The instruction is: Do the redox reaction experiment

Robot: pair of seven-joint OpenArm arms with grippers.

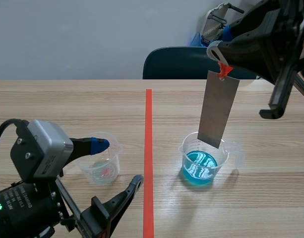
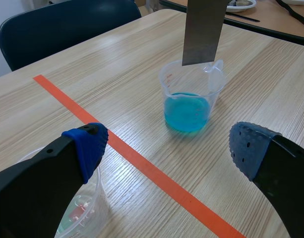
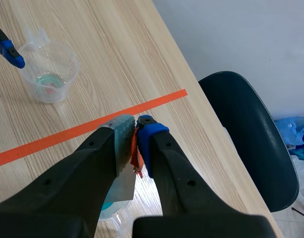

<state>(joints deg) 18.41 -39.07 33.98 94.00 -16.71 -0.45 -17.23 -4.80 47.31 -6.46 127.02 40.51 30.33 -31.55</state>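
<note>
- Right claw [image 3: 137,130]: raised over the right half of the desk [image 1: 67,109], fingers pinched tight on an orange-red tag [image 1: 223,72].
- Metal strip [image 1: 218,109]: grey and flat, hangs from that tag, slightly tilted. Its lower edge is at about rim height of the blue-liquid beaker [image 1: 205,166], clear of the liquid.
- Blue-liquid beaker: clear plastic with a spout, stands right of the tape line [image 1: 149,148] in the desk's near half.
- Left claw [image 2: 166,146]: low by the desk's near edge, spread wide, holding nothing.
- One of its blue pads [image 2: 87,146] sits at the rim of the small beaker [image 1: 99,166]; cannot tell if they touch.
- Small beaker: left of the tape line, pale reddish residue at its bottom.
- Dark chair [image 1: 181,63] stands beyond the far edge.
</note>
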